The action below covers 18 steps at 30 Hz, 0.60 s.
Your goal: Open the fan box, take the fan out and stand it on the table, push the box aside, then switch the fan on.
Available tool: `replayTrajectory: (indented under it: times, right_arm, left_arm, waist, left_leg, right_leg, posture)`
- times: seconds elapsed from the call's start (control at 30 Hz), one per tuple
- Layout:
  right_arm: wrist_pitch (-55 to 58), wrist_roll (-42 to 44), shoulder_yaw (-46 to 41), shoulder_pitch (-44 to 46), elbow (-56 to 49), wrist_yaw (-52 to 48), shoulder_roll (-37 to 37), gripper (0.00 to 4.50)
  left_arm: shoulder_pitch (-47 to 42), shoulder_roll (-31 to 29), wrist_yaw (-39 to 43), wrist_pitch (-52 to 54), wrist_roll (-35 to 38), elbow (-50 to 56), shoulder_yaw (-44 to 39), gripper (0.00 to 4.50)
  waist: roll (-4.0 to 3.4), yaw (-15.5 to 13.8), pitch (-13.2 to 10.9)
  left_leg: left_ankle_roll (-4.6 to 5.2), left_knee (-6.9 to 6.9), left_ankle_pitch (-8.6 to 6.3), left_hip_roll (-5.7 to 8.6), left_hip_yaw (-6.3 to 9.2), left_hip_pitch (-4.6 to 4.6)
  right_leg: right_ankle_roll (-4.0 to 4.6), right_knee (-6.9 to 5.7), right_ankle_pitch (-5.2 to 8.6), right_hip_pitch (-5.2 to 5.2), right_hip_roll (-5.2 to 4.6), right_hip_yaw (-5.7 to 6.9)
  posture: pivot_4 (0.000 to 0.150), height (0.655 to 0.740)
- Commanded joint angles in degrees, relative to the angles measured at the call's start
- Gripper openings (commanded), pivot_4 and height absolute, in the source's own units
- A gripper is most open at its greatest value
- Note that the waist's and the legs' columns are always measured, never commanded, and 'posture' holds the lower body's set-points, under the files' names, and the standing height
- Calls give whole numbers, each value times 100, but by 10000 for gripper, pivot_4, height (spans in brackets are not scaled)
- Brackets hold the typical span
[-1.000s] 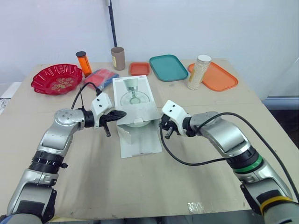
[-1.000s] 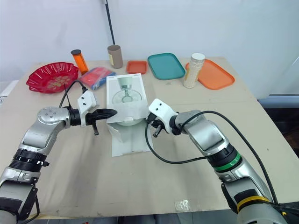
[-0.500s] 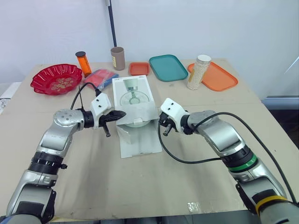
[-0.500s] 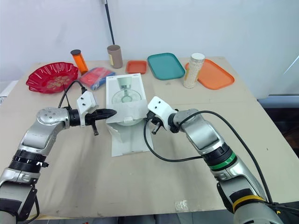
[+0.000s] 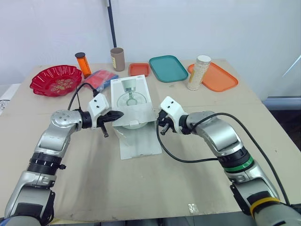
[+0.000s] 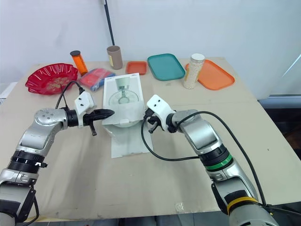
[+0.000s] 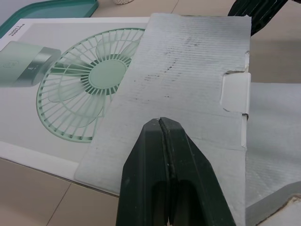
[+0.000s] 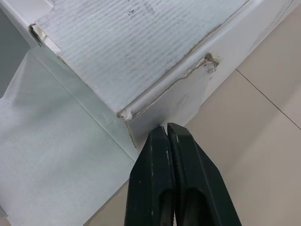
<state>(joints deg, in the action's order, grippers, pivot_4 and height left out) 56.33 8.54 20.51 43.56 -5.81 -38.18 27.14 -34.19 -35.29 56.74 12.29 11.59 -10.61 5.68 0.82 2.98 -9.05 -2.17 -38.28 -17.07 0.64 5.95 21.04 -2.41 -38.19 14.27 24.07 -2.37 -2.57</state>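
The white fan box [image 5: 132, 96], printed with a green fan, lies flat mid-table. Its end faces me, and the long lid flap [image 5: 139, 142] lies spread on the table towards me. A pale green round part of the fan [image 5: 133, 124] shows in the opening. My left gripper [image 5: 120, 114] is shut at the box's near left corner, and its fingertips [image 7: 162, 123] rest over a grey inner flap [image 7: 188, 80]. My right gripper [image 5: 161, 129] is shut too, with its tips [image 8: 165, 128] right at the box's near right corner [image 8: 126, 114].
Along the table's back stand a red bowl [image 5: 55, 80], an orange bottle [image 5: 82, 63], a blue and red packet [image 5: 99, 78], a brown cup [image 5: 117, 59], a small orange tray [image 5: 139, 69], a teal tray [image 5: 168, 68], a grain jar [image 5: 202, 72] and an orange tray [image 5: 221, 77].
My right gripper has moved left and closed in on the box's near right corner. The left gripper has stayed at the box's left corner.
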Motion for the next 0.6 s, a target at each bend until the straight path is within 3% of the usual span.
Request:
replayTrajectory:
  times: [0.03,0.37,0.6]
  right_arm:
    - [-148,18,-56,51,-178,-80,-5,488]
    - [-202,44,24,-270,-740,-464,512,488]
    - [-249,544,-234,-329,-1359,-1035,783,488]
  left_arm:
    - [169,-16,-15,95,-221,-148,155,0]
    - [136,25,-7,76,-256,-146,195,0]
    - [140,55,-7,72,-247,-119,213,0]
  waist:
    - [-1,0,1]
    - [-3,-3,2]
    - [-3,-12,2]
  left_leg:
    - [0,0,0,-1,0,0]
    - [1,0,-1,0,0,1]
    - [3,0,-2,0,1,0]
  right_leg:
    - [0,0,0,0,1,0]
    - [0,1,0,-1,0,0]
    - [0,3,0,-3,1,1]
  posture:
    - [1500,7400]
    - [1500,7400]
    - [1500,7400]
